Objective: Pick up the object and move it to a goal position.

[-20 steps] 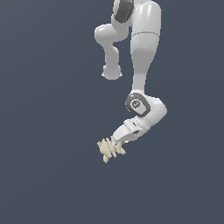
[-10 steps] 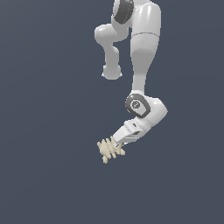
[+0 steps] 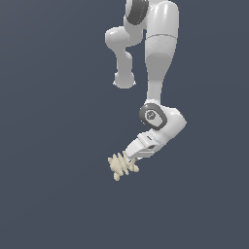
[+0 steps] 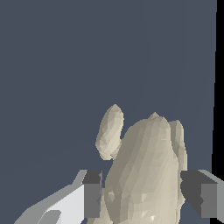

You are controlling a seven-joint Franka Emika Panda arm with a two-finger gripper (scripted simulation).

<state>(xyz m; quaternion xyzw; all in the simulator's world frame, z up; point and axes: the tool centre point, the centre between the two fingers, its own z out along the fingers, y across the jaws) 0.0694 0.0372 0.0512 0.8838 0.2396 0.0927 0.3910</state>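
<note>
From my console I see the gripper (image 3: 127, 159) tilted down toward the exterior view's left, closed around the cream lumpy object (image 3: 121, 167). In the wrist view the gripper (image 4: 148, 194) has both dark pads (image 4: 92, 194) pressed against the object (image 4: 146, 166), one on each flank. Its knobbly lobes stick out past the fingertips against plain grey-blue background.

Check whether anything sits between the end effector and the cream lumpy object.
Nothing visible does. In the wrist view the object already sits between the two fingers, with no other item around it. The pads actually touch it.
</note>
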